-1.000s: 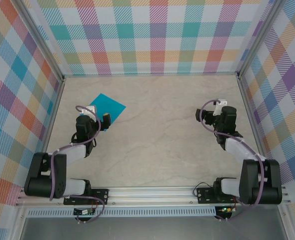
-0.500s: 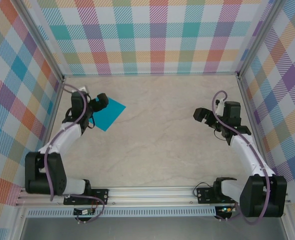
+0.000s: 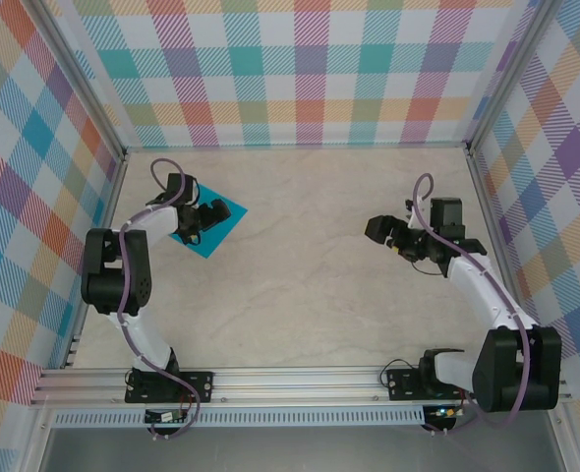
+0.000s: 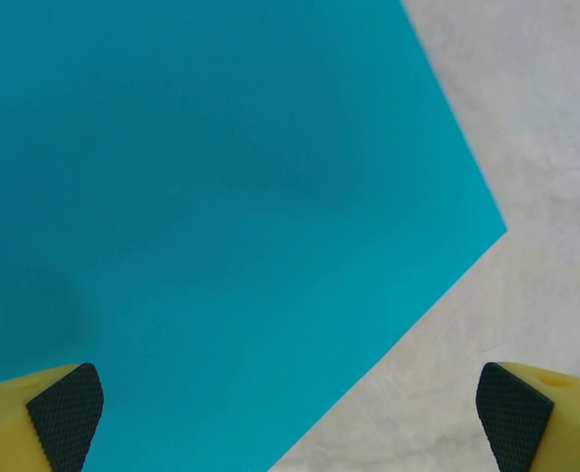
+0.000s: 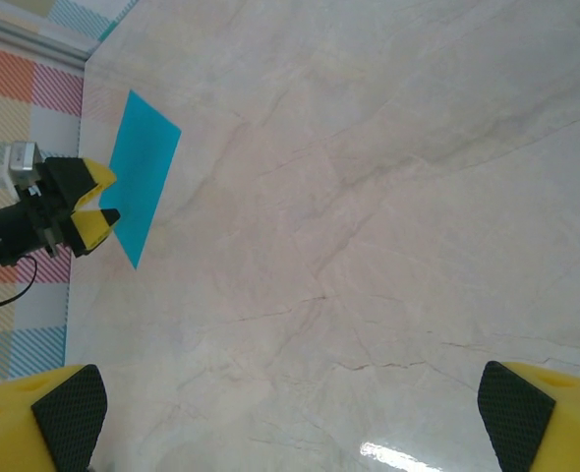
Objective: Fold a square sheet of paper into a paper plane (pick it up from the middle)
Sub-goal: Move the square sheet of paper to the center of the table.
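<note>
The square sheet of paper (image 3: 233, 210) is teal-blue and lies flat on the marble table at the far left, one corner pointing right. My left gripper (image 3: 203, 221) hovers over its near part, open. In the left wrist view the sheet (image 4: 221, 177) covers most of the frame, and my left gripper (image 4: 290, 423) has its yellow fingertips (image 4: 64, 413) wide apart with nothing between them. My right gripper (image 3: 383, 236) is open over bare table at mid right, far from the paper. In the right wrist view my right gripper (image 5: 292, 413) faces the distant sheet (image 5: 143, 177) and the left gripper (image 5: 86, 208).
The marble tabletop (image 3: 300, 285) is enclosed by checkered walls (image 3: 300, 69) at the back and both sides. A metal rail (image 3: 300, 379) with both arm bases runs along the near edge. Open table lies between the two grippers.
My left arm has moved slightly right, lowering its gripper over the sheet. My right gripper has shifted a little leftward. The sheet has stayed in place.
</note>
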{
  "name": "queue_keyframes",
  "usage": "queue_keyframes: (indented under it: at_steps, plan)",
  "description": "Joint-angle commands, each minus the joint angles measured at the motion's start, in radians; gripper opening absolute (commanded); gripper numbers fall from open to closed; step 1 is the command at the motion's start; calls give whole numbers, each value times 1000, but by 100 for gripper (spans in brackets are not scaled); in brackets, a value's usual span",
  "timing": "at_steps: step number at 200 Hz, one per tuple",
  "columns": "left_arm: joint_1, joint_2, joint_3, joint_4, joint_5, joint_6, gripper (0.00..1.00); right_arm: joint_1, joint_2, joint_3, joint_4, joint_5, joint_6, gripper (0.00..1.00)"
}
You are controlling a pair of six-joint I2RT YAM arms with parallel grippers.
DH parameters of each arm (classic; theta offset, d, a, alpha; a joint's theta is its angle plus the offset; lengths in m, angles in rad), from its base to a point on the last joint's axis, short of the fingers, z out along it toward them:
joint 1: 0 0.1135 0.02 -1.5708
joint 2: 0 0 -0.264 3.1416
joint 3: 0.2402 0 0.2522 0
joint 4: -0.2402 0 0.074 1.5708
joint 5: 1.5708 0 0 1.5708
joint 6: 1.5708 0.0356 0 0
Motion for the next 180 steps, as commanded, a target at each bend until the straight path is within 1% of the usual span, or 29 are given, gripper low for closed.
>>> queue_keyframes:
  at_steps: [1, 49, 73, 91, 112, 120, 123, 128, 149, 159, 180]
  plan:
    - [11, 34, 30, -67, 13, -23, 100, 19, 18, 27, -20, -38, 13, 100]
    - [-3, 25, -48, -49, 40, -116, 100, 36, 16, 0, -40, 4, 16, 100]
    - [-43, -2, -92, -52, 33, -178, 100, 42, 2, -20, -51, 15, 25, 100]
    - [-92, -23, -141, -32, 31, -250, 100, 45, -9, -30, -66, 24, 26, 100]
    - [-173, -61, -212, 12, 19, -372, 100, 48, -12, -37, -93, 39, 25, 100]
    - [-218, -82, -238, 15, -3, -433, 100, 50, -10, -40, -103, 48, 29, 100]
    - [-235, -87, -247, 52, -9, -453, 100, 50, -10, -42, -108, 51, 31, 100]
    - [-266, -97, -260, 66, -18, -479, 100, 51, -9, -44, -114, 56, 33, 100]
    - [-406, -113, -267, 97, -82, -589, 100, 56, -5, -60, -125, 56, 44, 100]
    - [-467, -103, -266, 134, -95, -640, 100, 58, -7, -68, -127, 53, 48, 100]
    - [-569, -82, -252, 191, -123, -728, 100, 61, -15, -76, -147, 67, 60, 100]
